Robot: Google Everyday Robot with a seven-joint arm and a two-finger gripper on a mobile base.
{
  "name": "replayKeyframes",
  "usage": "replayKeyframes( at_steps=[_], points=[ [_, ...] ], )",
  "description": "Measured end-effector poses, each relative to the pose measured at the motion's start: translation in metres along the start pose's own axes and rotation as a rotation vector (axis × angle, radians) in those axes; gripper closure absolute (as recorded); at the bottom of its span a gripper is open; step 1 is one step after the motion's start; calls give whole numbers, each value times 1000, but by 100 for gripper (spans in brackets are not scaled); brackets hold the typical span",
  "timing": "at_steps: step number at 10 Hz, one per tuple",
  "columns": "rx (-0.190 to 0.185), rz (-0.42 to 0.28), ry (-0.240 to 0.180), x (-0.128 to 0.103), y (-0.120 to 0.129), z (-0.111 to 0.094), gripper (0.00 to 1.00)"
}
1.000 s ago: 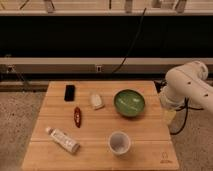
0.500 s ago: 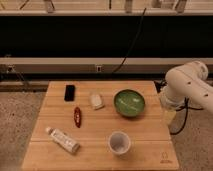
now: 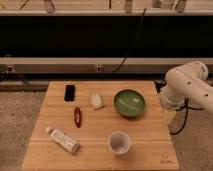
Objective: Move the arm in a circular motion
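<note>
The large white arm (image 3: 186,87) of thick rounded segments stands at the right edge of the wooden table (image 3: 100,150), folded at a bulbous joint. The gripper (image 3: 170,118) hangs below that joint, just past the table's right edge, beside the green bowl (image 3: 129,103). It holds nothing that I can see.
On the table are a black phone (image 3: 69,92), a white object (image 3: 96,100), a red packet (image 3: 77,116), a white tube (image 3: 63,140) and a white cup (image 3: 120,143). A dark cable (image 3: 184,118) loops beside the arm. A railing and dark wall run behind.
</note>
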Motion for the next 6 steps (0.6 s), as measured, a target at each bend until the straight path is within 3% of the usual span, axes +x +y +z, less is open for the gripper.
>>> replayKeyframes(
  at_steps=[2, 6],
  points=[
    [1, 0, 1, -1, -1, 0, 20],
    [-9, -19, 15, -36, -22, 2, 20]
  ],
)
